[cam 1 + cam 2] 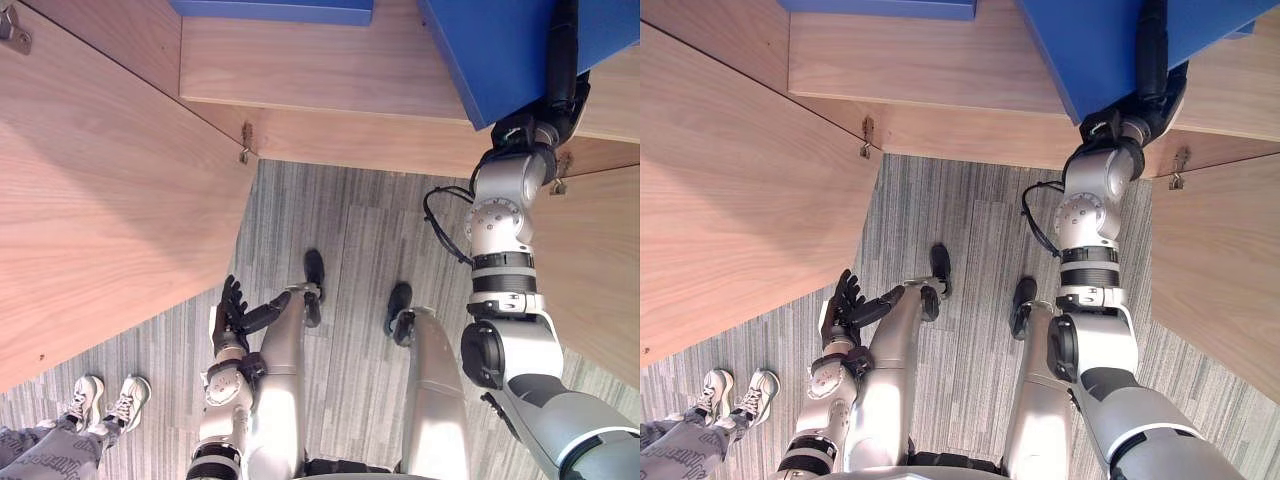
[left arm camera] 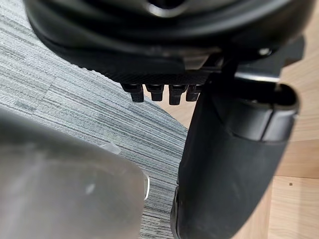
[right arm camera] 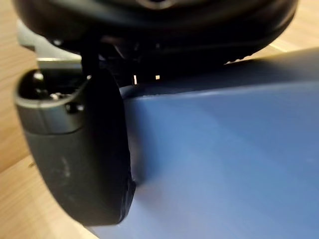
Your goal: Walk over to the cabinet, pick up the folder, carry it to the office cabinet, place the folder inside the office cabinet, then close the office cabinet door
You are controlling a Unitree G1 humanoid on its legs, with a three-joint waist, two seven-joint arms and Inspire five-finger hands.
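Observation:
A blue folder is held slanted in my right hand above the wooden shelf of the open cabinet, at the upper right. My right hand reaches up over its near edge. Its thumb is pressed onto the blue cover, and the fingers are hidden behind the folder. My left hand hangs low by my left side above the carpet, fingers straight and holding nothing; its fingers also stick out straight over the carpet in the left wrist view.
A second blue folder lies further left on the same shelf. The cabinet's left door and right door stand swung open towards me. A person's white shoes stand on the grey carpet at the lower left.

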